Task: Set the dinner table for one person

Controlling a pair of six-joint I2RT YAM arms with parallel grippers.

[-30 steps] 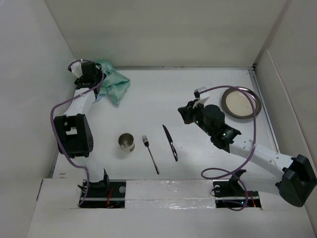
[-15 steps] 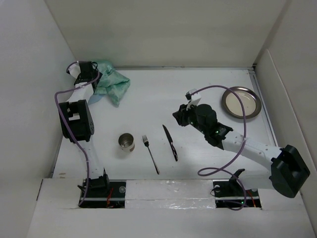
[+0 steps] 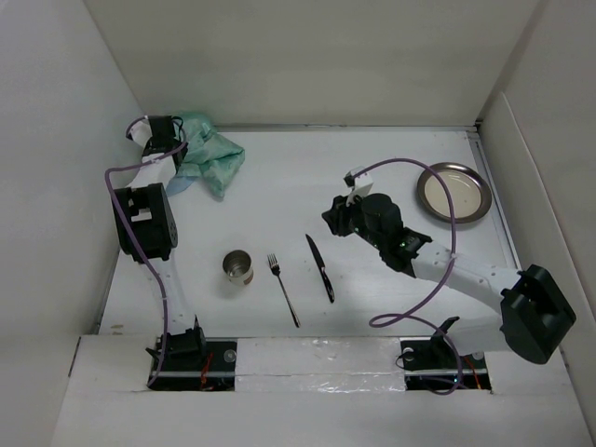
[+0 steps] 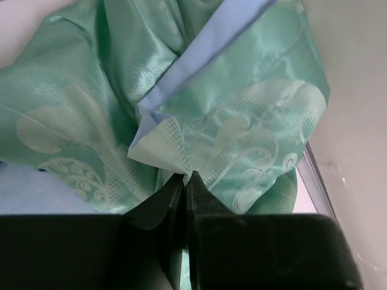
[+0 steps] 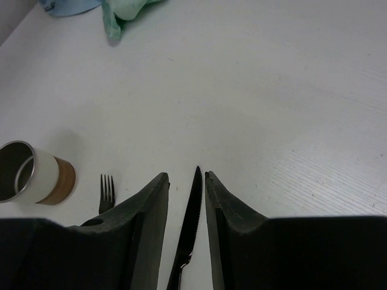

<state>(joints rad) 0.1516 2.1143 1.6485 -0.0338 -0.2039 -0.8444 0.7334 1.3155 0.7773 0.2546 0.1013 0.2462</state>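
So the table [image 3: 372, 158] is the big white surface everything sits on, walls all round. The left gripper [image 4: 184, 181] is way up at the far-left corner, jaws pinched together on a fold of the crumpled green mat [image 4: 242, 139]. The right gripper [image 5: 186, 175] hangs over the knife [image 5: 192, 211] with its jaws apart; the blade shows in the gap, touching neither side.

My read: the step is getting that mat out and flat. The pinch looks like it's only on a small corner, so I'd lift gently and drag slowly toward the near edge, letting the bundle unroll instead of yanking it. The catch is that the cup [image 3: 238, 266], fork [image 3: 283, 290] and knife sit by the near edge where the mat probably wants to go. The plate [image 3: 453, 193] sits off by the right edge.
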